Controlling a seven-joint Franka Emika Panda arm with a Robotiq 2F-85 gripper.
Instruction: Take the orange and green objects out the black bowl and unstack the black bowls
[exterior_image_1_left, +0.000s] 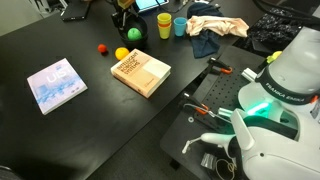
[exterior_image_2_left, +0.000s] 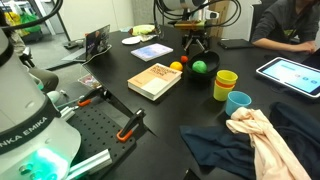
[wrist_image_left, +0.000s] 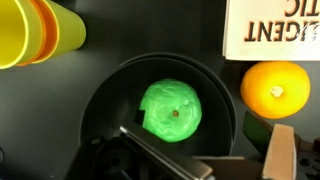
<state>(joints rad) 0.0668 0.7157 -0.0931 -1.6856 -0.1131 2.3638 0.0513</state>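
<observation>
In the middle of the black bowl sits the green object, a round ball with no long axis, so any turn of the wrist would suit it. In the wrist view the gripper comes in from 6 o'clock. The ball lies just toward 12 o'clock of it, almost straight beneath, so the coming move is judged to be a plain descent with a slight nudge forward. The jaws look spread wide and hold nothing, one finger showing at 7 o'clock of the ball and what seems the other at 4 o'clock. The orange object lies outside the rim at 3 o'clock of the bowl, already out. A yellow cup stands at 10 o'clock and a book at 1 o'clock. Whether a second bowl is nested underneath cannot be told.
</observation>
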